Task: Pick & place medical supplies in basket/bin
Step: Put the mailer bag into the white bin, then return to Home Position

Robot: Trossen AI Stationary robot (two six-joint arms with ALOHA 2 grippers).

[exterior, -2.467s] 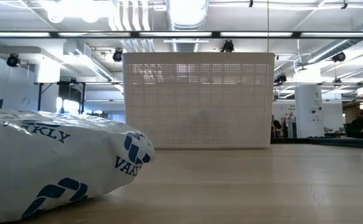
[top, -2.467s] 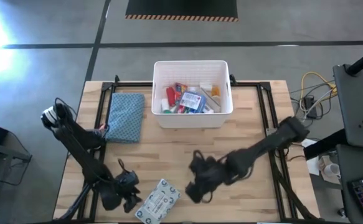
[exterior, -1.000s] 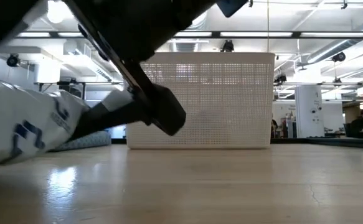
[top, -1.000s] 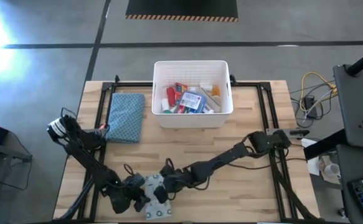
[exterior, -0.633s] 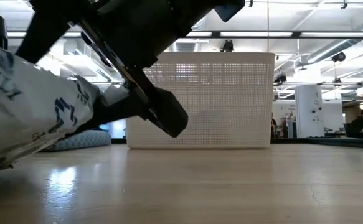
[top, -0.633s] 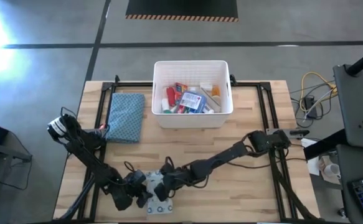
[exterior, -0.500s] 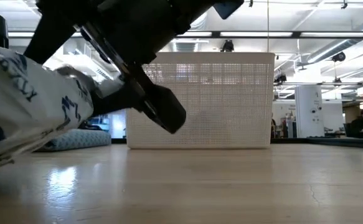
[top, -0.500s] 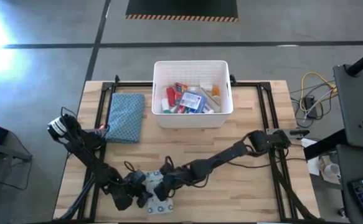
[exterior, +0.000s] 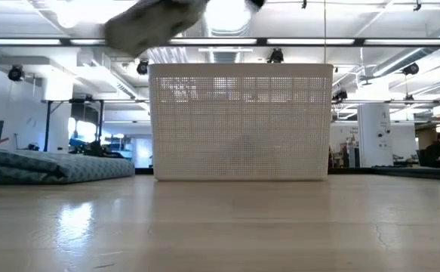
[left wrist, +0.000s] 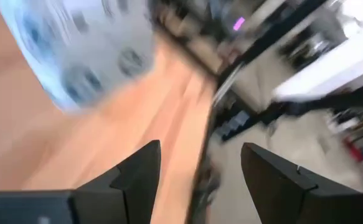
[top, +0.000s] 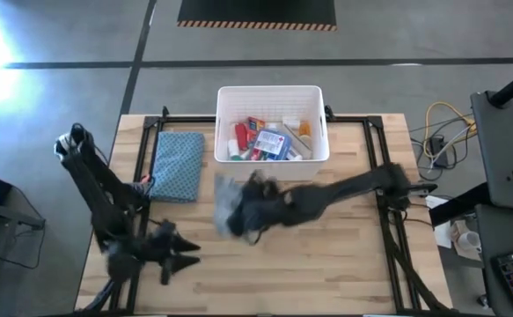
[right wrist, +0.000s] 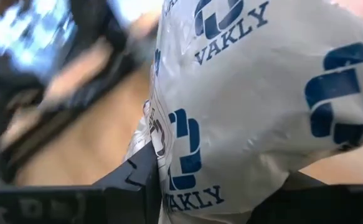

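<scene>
Now: right gripper [top: 231, 214] clamps crinkly white blue-printed flat pack [right wrist: 256, 106], lifted just before bin [top: 272, 167] | slotted white plastic bin, supplies inside | left gripper [top: 175, 251] spread, near front-left edge

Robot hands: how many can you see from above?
2. The left hand hovers open over the wooden table, near its front left. The right hand, mid-table, holds the white blue-printed flat pack, just before the white slotted plastic bin.
</scene>
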